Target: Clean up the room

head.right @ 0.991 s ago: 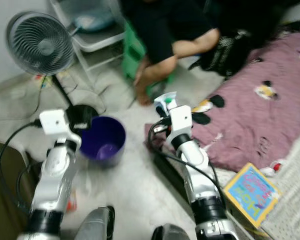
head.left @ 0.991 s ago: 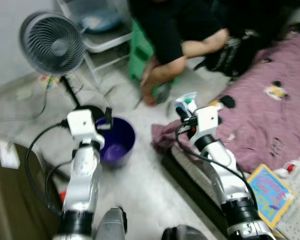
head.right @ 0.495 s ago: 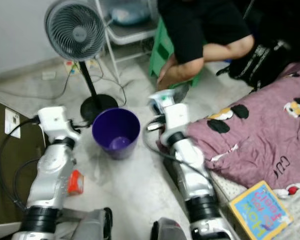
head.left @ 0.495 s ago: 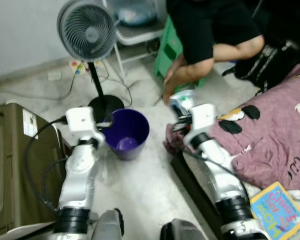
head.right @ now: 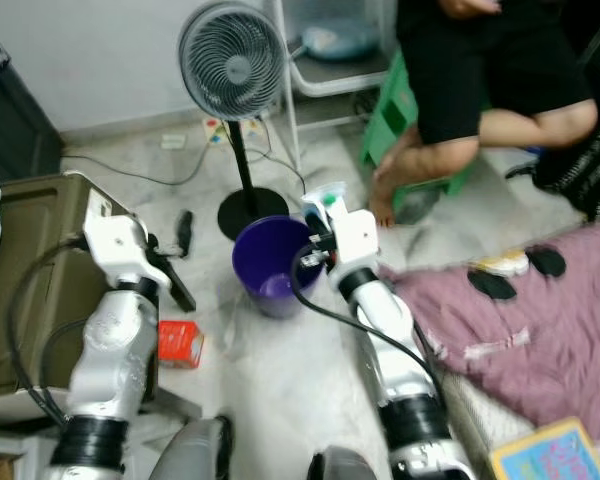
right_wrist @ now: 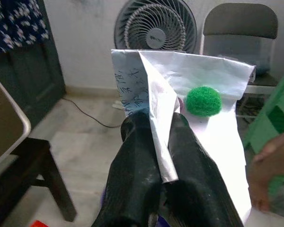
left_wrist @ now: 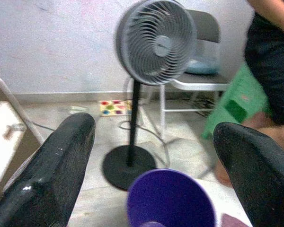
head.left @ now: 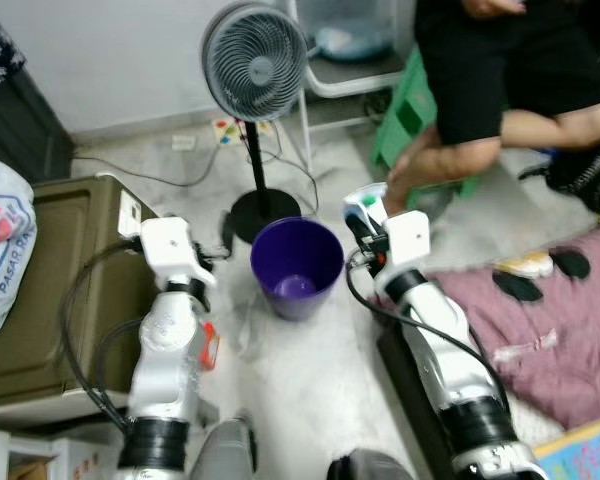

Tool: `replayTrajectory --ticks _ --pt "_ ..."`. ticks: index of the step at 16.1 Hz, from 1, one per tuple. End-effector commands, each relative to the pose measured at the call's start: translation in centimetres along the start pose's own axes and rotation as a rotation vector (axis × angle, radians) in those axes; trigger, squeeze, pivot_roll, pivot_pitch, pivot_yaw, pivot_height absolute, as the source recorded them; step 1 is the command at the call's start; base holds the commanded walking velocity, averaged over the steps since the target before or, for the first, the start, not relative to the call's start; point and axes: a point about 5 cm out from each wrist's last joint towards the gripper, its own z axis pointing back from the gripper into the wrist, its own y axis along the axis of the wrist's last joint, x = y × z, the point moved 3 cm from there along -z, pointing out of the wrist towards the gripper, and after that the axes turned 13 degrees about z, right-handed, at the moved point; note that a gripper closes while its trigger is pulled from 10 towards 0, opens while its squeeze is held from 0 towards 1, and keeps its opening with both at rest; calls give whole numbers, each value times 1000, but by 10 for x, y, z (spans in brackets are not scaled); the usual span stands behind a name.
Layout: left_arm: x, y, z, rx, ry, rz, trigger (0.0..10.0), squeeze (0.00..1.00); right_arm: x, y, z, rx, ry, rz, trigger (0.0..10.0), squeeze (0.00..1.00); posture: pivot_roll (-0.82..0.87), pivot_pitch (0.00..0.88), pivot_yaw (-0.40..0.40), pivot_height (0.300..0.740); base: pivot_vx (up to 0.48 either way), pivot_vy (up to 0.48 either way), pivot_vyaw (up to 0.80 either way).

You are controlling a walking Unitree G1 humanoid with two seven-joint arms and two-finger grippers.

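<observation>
Now a white wrapper (right_wrist: 180,90) is pinched at the rim of a purple bin (head.left: 296,265).
Beyond the bin a fan (head.left: 254,62) is seen; the wrapper is clamped by the right gripper (right_wrist: 156,137), while the left gripper (left_wrist: 151,161) is spread wide left of the bin.

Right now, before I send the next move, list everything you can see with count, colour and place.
Bin: one, purple, floor ahead.
Fan: one, grey, standing behind the bin.
Chair: one, grey, by the wall.
Stool: one, green, under the seated person.
Blanket: one, mauve, right.
Box: one, red, floor by left arm.
Case: one, olive, left.
Paper: one, white with a green dot, held.
Left gripper: open, facing the bin.
Right gripper: shut on the paper, beside the bin's rim.
</observation>
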Motion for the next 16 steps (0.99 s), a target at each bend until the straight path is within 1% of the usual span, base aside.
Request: replayTrajectory --ticks 1,10,14,16 --pt "-5 3 0 5 9 -11 10000 0 -3 3 -1 11 7 -10 10000 0 -10 148 -33 740 255 0 0" --pt "-5 3 -2 4 11 -3 10000 0 -1 4 -3 11 4 -6 10000 0 -15 163 -36 740 257 0 0" --pt "-7 3 -2 4 39 -18 10000 0 1 3 -2 10 -13 -29 10000 0 -16 165 -35 740 0 0 0" --pt "-8 3 -3 3 37 -17 10000 0 0 4 -3 13 -4 -15 10000 0 -16 165 -33 740 0 0 0"
